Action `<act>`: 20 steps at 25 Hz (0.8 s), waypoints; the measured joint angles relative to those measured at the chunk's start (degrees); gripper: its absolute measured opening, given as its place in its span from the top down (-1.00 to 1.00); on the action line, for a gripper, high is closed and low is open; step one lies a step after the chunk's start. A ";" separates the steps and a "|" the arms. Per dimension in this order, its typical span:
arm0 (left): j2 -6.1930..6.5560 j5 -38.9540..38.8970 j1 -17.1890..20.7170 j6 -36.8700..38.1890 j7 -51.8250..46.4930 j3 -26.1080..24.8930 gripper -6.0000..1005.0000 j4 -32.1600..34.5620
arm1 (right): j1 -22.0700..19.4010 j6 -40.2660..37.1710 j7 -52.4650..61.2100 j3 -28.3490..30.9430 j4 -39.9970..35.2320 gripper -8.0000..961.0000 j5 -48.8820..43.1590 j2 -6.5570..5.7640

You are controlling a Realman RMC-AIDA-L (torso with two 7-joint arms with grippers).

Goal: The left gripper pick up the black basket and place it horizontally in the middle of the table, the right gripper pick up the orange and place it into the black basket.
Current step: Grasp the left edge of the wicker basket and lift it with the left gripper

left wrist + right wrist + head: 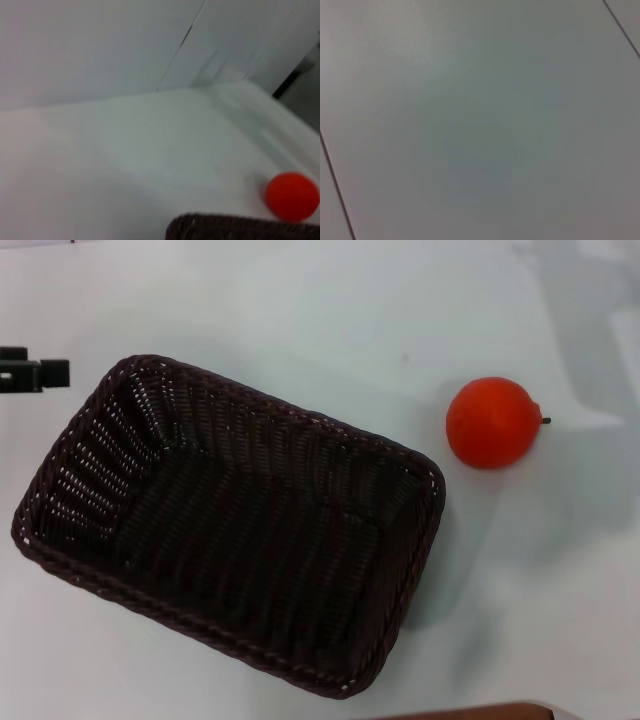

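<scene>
The black basket (235,530) is seen lying empty on the table (300,310), its long axis skewed — running from far left down toward near right, not yet horizontal. The left gripper (35,373) is glimpsed at the left edge of the head view, just beside the basket's far-left corner (finger state cannot be told). The orange (493,423) is set apart to the basket's right, on the right arm's side — the right gripper is not shown anywhere.
</scene>
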 joint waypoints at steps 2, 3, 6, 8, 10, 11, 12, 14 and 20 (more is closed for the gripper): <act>-0.86 4.11 -1.23 -0.34 -1.78 0.02 -0.62 -0.68 | 0.00 -0.01 -0.01 0.20 -0.14 -0.91 0.00 0.00; -1.33 6.58 -2.00 -0.33 -2.91 -0.01 -0.62 -0.89 | 0.00 -0.02 -0.03 0.31 -0.18 -0.91 0.02 0.00; -2.63 12.25 -4.13 -0.46 -5.58 0.18 -0.62 -0.91 | 0.00 -0.04 -0.12 0.58 -0.27 -0.91 0.03 0.00; -3.41 15.22 -5.32 -0.70 -6.54 0.40 -0.62 -0.67 | 0.00 -0.04 -0.11 0.61 -0.28 -0.91 0.03 0.00; -4.31 17.91 -6.43 -0.84 -6.90 0.49 -0.62 -0.45 | 0.00 -0.04 -0.11 0.66 -0.29 -0.91 0.03 0.00; -4.60 18.81 -6.74 -0.89 -6.94 0.50 -0.62 -0.38 | 0.00 -0.04 -0.11 0.69 -0.30 -0.91 0.03 0.00; -4.98 20.11 -7.19 -0.92 -6.99 0.55 -0.62 -0.31 | 0.00 -0.04 -0.13 0.71 -0.31 -0.91 0.02 0.00; -5.63 22.09 -7.89 -1.02 -7.05 0.64 -0.62 -0.25 | 0.00 -0.07 -0.20 0.82 -0.32 -0.91 0.02 0.00; -7.22 27.23 -9.19 -0.79 -7.10 0.81 -0.61 -0.06 | 0.03 -0.76 -0.27 1.32 -0.22 -0.91 0.02 0.00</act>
